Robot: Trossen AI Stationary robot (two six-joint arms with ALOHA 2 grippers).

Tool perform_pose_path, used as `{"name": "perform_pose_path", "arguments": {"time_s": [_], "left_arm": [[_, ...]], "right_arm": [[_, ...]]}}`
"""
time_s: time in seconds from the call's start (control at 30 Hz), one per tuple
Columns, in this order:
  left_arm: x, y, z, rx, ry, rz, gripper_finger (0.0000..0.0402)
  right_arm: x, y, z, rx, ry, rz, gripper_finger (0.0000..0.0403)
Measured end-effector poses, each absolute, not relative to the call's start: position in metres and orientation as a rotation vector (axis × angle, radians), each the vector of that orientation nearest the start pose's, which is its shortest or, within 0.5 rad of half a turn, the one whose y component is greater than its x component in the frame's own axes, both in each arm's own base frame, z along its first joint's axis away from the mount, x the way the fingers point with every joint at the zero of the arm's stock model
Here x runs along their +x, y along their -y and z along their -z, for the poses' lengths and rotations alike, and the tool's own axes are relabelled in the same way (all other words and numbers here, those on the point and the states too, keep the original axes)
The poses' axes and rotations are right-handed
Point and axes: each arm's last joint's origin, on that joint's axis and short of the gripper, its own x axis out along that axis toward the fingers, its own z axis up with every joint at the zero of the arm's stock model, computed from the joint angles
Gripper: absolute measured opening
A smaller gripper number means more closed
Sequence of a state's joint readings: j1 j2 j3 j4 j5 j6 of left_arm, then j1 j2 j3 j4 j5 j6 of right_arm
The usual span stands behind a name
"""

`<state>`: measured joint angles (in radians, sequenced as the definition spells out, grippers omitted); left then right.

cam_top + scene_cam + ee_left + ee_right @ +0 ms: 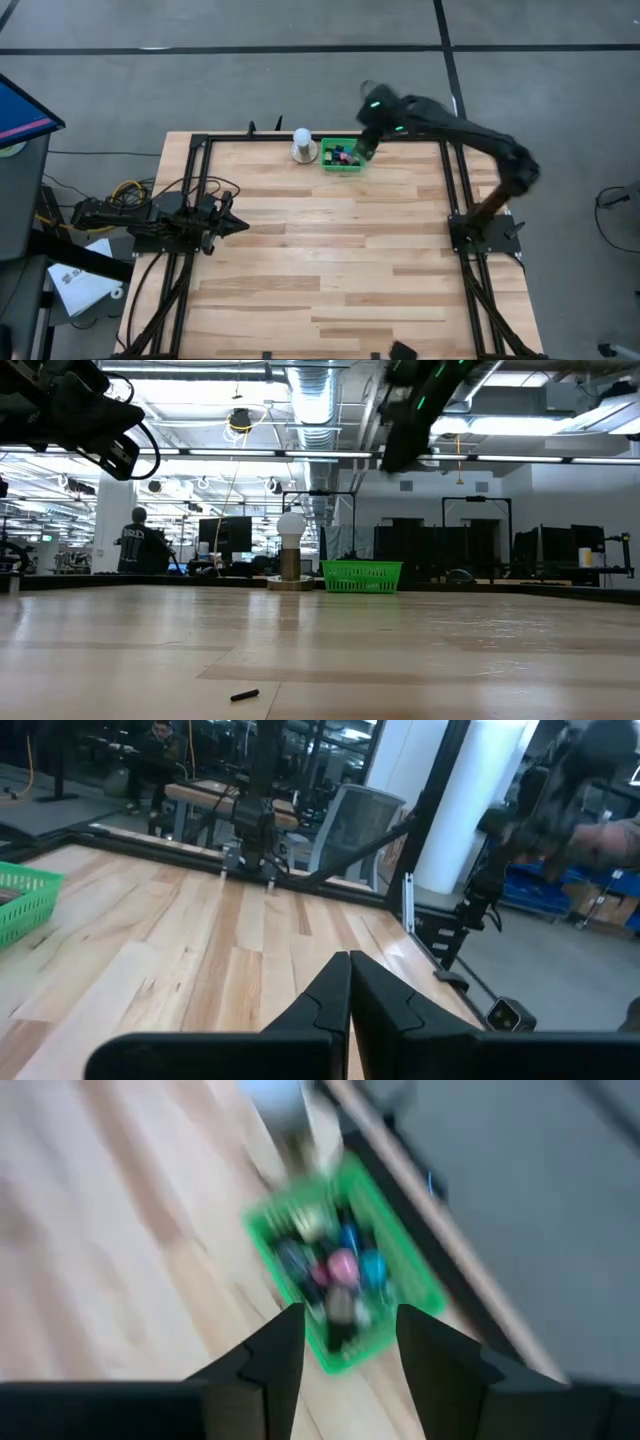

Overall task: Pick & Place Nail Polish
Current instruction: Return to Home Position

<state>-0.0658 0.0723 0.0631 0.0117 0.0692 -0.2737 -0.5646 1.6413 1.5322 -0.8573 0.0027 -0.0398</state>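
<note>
Several tiny nail polish bottles (340,1270), pink, blue and dark, lie inside the small green tray (341,158) at the table's far edge; the right wrist view of them is blurred. My right gripper (348,1342) is open and empty, above the tray's right end (364,150). My left gripper (349,982) is shut and empty, waiting at the table's left side (238,224).
A white dome-topped object on a round base (303,145) stands just left of the tray. A small dark object (244,695) lies on the wood near the front edge. The middle of the table is bare wood.
</note>
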Motion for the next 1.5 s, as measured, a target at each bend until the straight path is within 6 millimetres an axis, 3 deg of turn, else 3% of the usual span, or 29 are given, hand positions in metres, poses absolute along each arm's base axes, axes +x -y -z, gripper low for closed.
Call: {"name": "perform_pose_path", "arguments": {"time_s": [0.13, 0.2, 0.33, 0.4, 0.53, 0.73, 0.93, 1.2, 1.5], "left_arm": [[0.098, 0.009, -0.182, -0.296, -0.003, 0.137, 0.0000], [0.098, 0.009, -0.183, -0.296, 0.006, 0.138, 0.0000], [0.098, 0.008, -0.185, -0.291, 0.032, 0.127, 0.0000], [0.098, 0.008, -0.186, -0.296, 0.040, 0.125, 0.0000], [0.098, 0.008, -0.186, -0.296, 0.045, 0.125, 0.0000], [0.098, 0.008, -0.186, -0.296, 0.046, 0.124, 0.0000], [0.098, 0.008, -0.187, -0.296, 0.048, 0.125, 0.0000], [0.098, 0.008, -0.187, -0.296, 0.051, 0.124, 0.0000], [0.098, 0.008, -0.187, -0.296, 0.051, 0.124, 0.0000]], "right_arm": [[0.243, 0.151, -0.393, 0.115, -0.689, 0.442, 0.0127], [0.213, 0.132, -0.420, 0.044, -0.573, 0.428, 0.0109], [0.155, 0.095, -0.434, -0.040, -0.412, 0.442, 0.0064], [0.134, 0.082, -0.424, -0.033, -0.335, 0.455, 0.0038], [0.106, 0.064, -0.382, 0.007, -0.186, 0.475, 0.0006], [0.086, 0.052, -0.313, 0.094, -0.033, 0.483, 0.0004], [0.077, 0.046, -0.258, 0.187, 0.015, 0.483, 0.0002], [0.071, 0.041, -0.217, 0.189, 0.105, 0.464, 0.0001], [0.085, 0.036, -0.186, 0.249, 0.044, 0.293, 0.0000]]}}
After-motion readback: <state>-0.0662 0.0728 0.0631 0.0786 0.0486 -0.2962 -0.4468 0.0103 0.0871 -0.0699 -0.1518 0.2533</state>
